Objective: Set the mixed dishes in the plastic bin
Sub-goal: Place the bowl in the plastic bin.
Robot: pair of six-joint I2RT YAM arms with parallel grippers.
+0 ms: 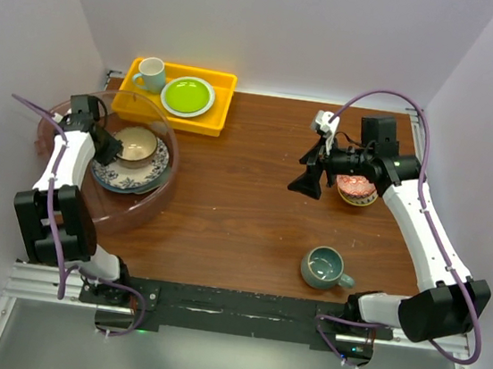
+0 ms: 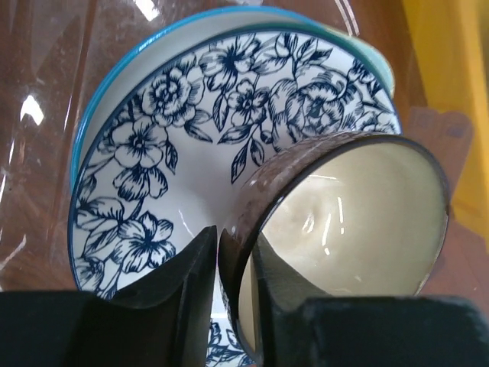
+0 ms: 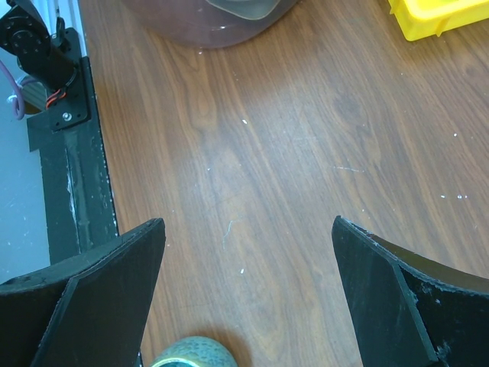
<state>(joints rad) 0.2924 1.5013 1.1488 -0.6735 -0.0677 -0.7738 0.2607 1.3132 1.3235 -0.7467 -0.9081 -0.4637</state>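
Note:
The plastic bin (image 1: 153, 198) stands at the left and holds a blue-rimmed floral plate (image 1: 128, 179) with a cream-tan bowl (image 1: 136, 144) on top. In the left wrist view the bowl (image 2: 359, 222) rests on the plate (image 2: 168, 138), and a pale green edge (image 2: 384, 67) shows behind the plate. My left gripper (image 2: 234, 238) straddles the bowl's rim, one finger outside and one inside, with thin gaps on both sides. My right gripper (image 1: 305, 184) hovers wide open over bare wood (image 3: 248, 222), just left of the small reddish bowl (image 1: 357, 192). The teal mug (image 1: 323, 267) stands near the front.
A yellow tray (image 1: 222, 101) at the back holds a pale blue-green mug (image 1: 150, 73) and a lime-green plate (image 1: 187, 96). In the right wrist view the bin (image 3: 206, 30), the yellow tray's corner (image 3: 439, 19) and the mug's rim (image 3: 191, 353) show.

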